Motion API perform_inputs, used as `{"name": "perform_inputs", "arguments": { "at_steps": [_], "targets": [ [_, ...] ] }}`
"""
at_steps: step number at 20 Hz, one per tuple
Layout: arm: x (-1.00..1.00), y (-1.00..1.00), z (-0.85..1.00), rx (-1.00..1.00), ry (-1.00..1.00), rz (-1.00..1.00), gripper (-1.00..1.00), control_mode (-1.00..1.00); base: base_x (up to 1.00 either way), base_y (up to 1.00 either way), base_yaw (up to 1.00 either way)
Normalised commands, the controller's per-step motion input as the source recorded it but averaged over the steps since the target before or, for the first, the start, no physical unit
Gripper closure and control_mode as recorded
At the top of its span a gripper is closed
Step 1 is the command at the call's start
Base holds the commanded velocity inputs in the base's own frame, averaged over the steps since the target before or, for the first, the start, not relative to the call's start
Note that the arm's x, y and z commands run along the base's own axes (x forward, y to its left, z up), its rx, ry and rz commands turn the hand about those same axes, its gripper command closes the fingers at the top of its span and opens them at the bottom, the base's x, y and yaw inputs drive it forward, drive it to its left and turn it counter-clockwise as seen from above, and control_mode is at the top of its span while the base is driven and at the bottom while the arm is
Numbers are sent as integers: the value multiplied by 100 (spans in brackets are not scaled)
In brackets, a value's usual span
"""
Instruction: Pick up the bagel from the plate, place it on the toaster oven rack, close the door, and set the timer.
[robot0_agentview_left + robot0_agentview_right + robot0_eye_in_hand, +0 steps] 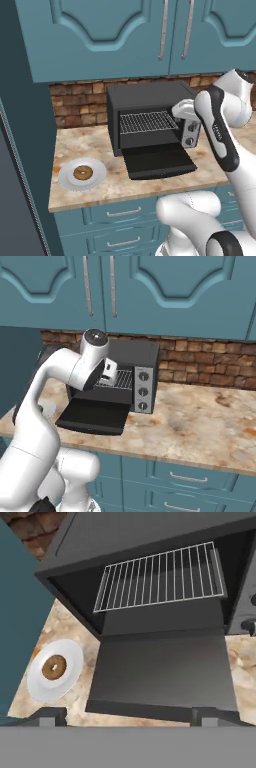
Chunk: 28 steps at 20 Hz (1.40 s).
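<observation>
- Bagel (82, 173): golden-brown ring, lying flat at the centre of the plate (97, 177); untouched by the arm, well apart from the gripper.
- Plate: pale, round, resting on the marbled countertop (105, 192) near its front-left corner, beside the tall teal panel (27, 165) at the left; just left of the lowered door, apart from it.
- Gripper (127, 716): two dark fingertips (50, 716) set wide apart at the bottom of the hand view, nothing between them; suspended above the front edge of the door, aimed down and inward at the oven. In the left base view, hand positioned in front of the oven's upper right corner, partly masked by the forearm; exact height above the door hard to judge from there.
- Door (159, 162): black panel, folded fully down and lying roughly flat on the countertop in front of the cavity; bare upper surface.
- Toaster oven rack (147, 121): silver wire grid, seated level inside the open cavity, spanning nearly its full width; nothing on it.
- Toaster oven (134, 350): black box against the brick backsplash (205, 363); three round knobs (143, 391) stacked vertically on the silver panel at its right side.
- Teal wall cabinets (110, 30) with long metal handles mounted above the oven; teal drawers (185, 476) below the countertop.
</observation>
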Motion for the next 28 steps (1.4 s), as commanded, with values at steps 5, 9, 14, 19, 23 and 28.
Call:
{"name": "perform_inputs", "arguments": {
  "at_steps": [5,9,14,19,23,28],
  "targets": [
    [3,-8,-33,25,-13,-1,-100,-100,0,0,0],
    [27,0,-23,21,0,-2,-100,-100,0,0,0],
    [39,0,-18,21,2,-1,-100,-100,0,0,0],
    [41,0,-14,18,6,-1,-100,-100,0,0,0],
    [42,0,-19,14,9,-1,-100,-100,0,0,0],
    [34,0,-22,5,4,-1,-100,-100,0,0,0]
  ]
}}
